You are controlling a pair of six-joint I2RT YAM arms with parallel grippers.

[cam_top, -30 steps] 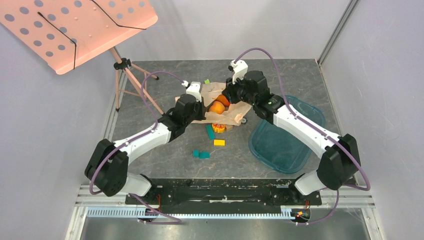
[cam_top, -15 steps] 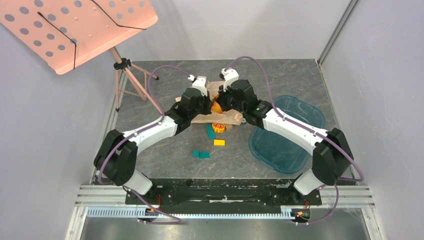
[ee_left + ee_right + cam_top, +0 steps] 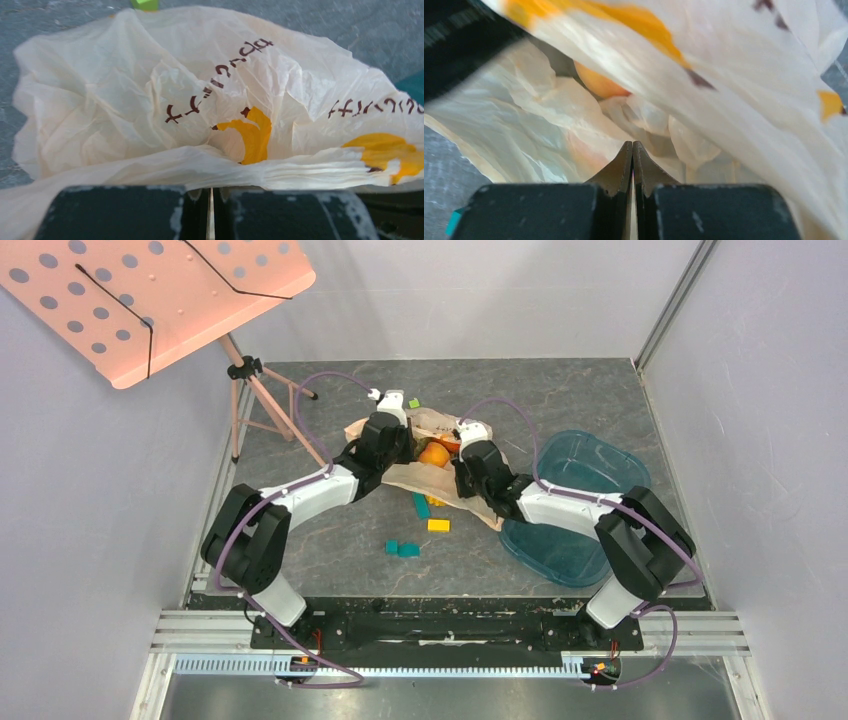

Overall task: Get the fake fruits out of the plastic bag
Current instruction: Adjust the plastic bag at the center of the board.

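1. Centrally on the grey marbled table: plastic bag, thin, crinkled, pale peach-beige, printed with dark characters and yellow-orange marks. It lies stretched between the two grippers with its mouth gaping upward.
2. Orange fake fruit: glossy, sitting inside the open mouth of the bag, between the two wrists. From the right wrist it shows only as an orange curve behind folds of film. A second, reddish-orange fruit can be made out just behind it.
3. Left gripper: at the left side of the bag, fingers pressed together on a bunched fold of its film, which drapes over both fingertips.
4. Right gripper: at the near right side of the bag, tips closed tight against each other, pinching the film, with a thin pale sliver showing in the seam.
5. Teal transparent tray: on the right of the table, just beside the bag; the right forearm crosses over its near part.
6. Building blocks: a teal pair and a yellow block in front of the bag; a long teal block at its near edge; a small green block just beyond its far edge.
7. Pink perforated music stand: on a tripod at the far left corner, well apart from the bag.
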